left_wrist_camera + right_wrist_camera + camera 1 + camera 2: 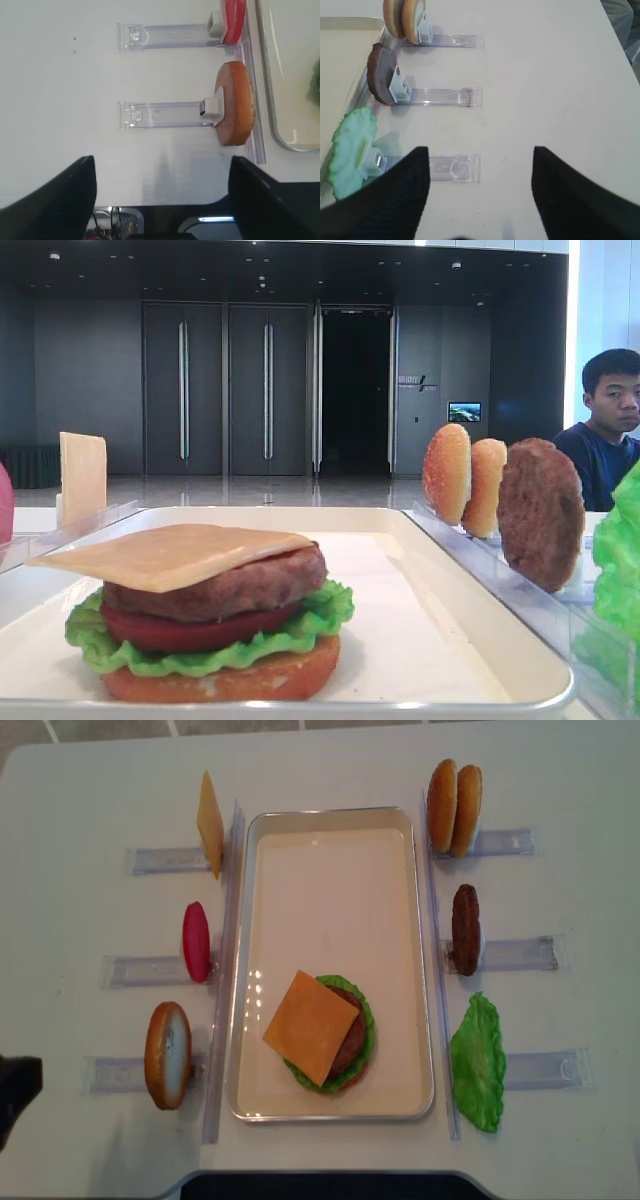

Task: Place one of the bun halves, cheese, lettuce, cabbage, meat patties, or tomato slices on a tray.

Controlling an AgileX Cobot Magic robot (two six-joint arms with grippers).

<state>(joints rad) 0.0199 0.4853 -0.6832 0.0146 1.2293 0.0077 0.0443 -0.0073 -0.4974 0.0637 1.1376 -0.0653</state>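
Observation:
The cream tray (pixel 330 890) holds a stack: bun half, lettuce, tomato and patty, with a cheese slice (pixel 311 1025) on top. Standing in racks to its left are a cheese slice (pixel 209 823), a tomato slice (pixel 196 941) and a bun half (pixel 167 1054). The racks on its right carry two bun halves (pixel 453 807), a meat patty (pixel 465 929) and lettuce (pixel 478 1062). My left gripper (pixel 162 160) is open and empty over the table's front edge, short of the bun half (pixel 235 110). My right gripper (pixel 480 150) is open and empty beside the lettuce (pixel 350 150). No cabbage is in view.
Clear plastic racks (pixel 510 954) stick out sideways from both long sides of the tray. A man (pixel 610 410) sits behind the table at the back right. A dark part of my left arm (pixel 15 1090) shows at the overhead view's left edge.

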